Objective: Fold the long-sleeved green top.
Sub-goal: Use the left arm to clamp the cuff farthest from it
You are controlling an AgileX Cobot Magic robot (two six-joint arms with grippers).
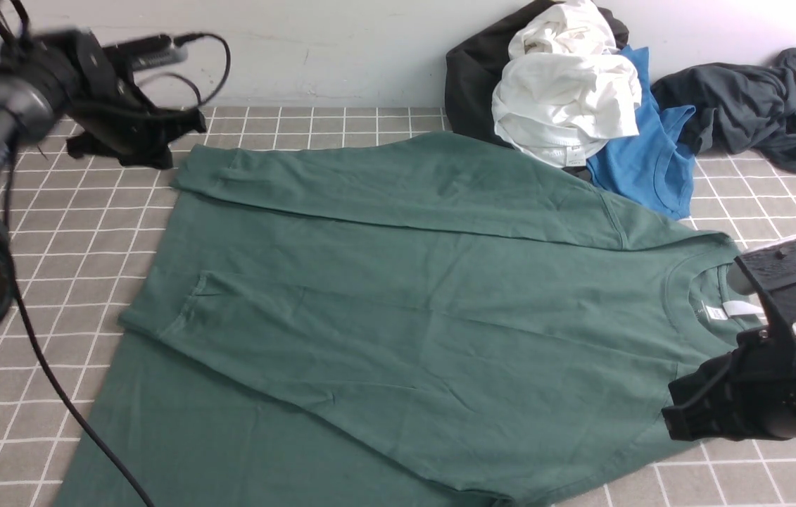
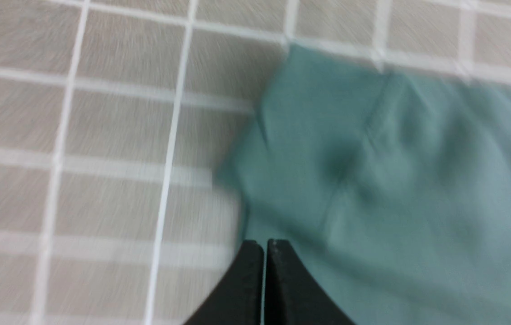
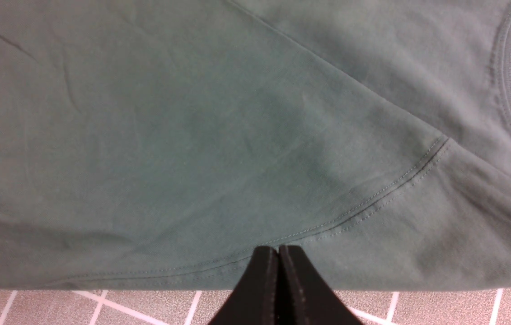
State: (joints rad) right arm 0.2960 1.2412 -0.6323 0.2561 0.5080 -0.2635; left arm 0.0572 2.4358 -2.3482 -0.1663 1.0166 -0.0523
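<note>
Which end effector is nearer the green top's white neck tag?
Right. The right end effector is over the shoulder beside the tag; the left end effector is at the opposite corner.

Front view: you look forward and down over the spread green long-sleeved top; both wrist views (close, facing down) share its cloth edges.

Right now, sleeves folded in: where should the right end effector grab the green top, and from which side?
Probably the near edge of the green top by the shoulder seam, approached low from the robot's side. That edge lies flat and exposed against the tiled surface, right by the right end effector, which is shut and must open first.
</note>
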